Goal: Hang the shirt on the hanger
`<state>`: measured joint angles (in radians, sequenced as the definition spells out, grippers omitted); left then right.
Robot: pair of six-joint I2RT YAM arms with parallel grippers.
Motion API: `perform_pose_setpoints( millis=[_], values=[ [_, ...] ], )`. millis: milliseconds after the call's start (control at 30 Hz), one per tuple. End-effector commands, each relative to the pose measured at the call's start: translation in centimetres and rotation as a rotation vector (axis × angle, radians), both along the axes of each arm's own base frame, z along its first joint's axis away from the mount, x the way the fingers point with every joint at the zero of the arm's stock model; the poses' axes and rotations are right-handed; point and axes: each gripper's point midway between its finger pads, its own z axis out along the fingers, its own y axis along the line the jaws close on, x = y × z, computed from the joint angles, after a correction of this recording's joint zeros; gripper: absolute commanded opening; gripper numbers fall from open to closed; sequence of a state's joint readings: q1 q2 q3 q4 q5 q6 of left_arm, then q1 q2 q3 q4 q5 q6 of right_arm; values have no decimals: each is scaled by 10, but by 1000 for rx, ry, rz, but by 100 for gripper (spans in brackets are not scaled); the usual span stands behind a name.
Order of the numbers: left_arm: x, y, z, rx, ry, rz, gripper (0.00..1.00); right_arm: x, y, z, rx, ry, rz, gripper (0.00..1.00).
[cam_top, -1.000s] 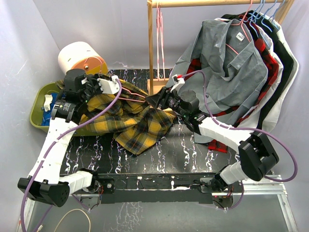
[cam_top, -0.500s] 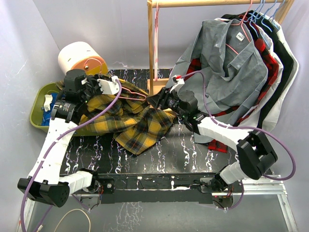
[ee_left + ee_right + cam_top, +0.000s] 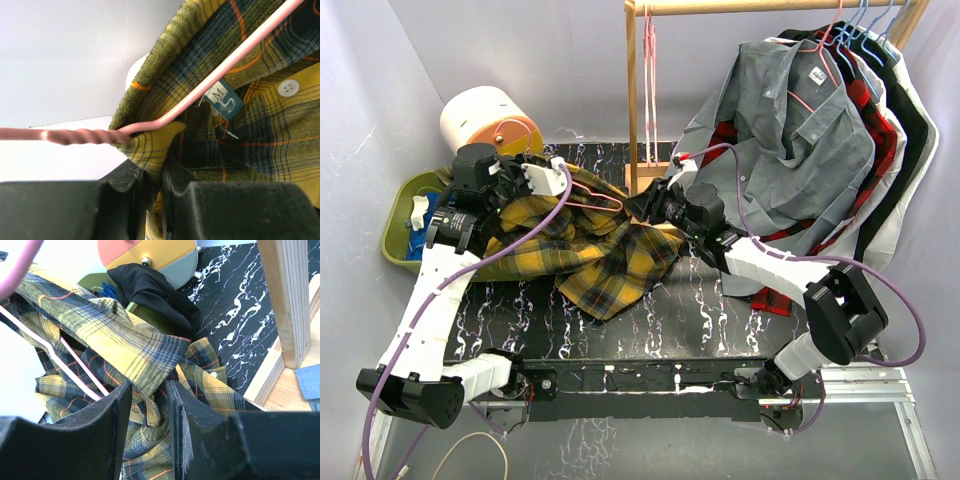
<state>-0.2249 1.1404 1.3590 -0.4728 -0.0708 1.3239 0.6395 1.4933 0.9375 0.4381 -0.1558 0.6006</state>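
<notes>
Moved since before: the right arm's elbow is now a little more toward the middle; the shirt and the left arm look the same.
Top view: the shirt (image 3: 590,250) lies crumpled on the worktop (image 3: 700,310), left of centre. The hanger (image 3: 600,195) is partly inside its collar end. The left fingers (image 3: 555,178) and right fingers (image 3: 642,207) are at opposite ends.
Left wrist: the fingers are closed on collar cloth, just beside the hanger's twisted neck.
Right wrist: the fingers are closing around a fold of the plaid.
Handling: the cloth is soft and limp, probably rather heavy, and it will sag; better to hold it at the collar or shoulder seam. The hanger seems thin, stiff and light.
</notes>
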Motion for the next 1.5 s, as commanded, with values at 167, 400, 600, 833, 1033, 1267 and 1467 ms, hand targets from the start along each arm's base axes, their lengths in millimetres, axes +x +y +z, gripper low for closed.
perform_pose_setpoints(
  millis=[167,400,600,833,1033,1267,1467],
  values=[
    [-1,10,23,13,-77,44,0,8,13,41,57,-78,31,8],
    [13,31,53,89,-270,161,0,-1,-11,37,56,77,-72,8],
    [18,37,69,212,-458,184,0,-23,-27,69,118,133,-95,8],
    [22,44,91,140,-545,258,0,-30,-35,80,84,181,-117,8],
    [18,40,95,78,-616,352,0,-57,8,82,191,267,-13,8],
    [17,27,77,-89,-574,363,0,-95,98,114,285,246,66,8],
    [6,-1,43,-401,-313,295,0,-79,146,103,393,251,73,8]
  ],
)
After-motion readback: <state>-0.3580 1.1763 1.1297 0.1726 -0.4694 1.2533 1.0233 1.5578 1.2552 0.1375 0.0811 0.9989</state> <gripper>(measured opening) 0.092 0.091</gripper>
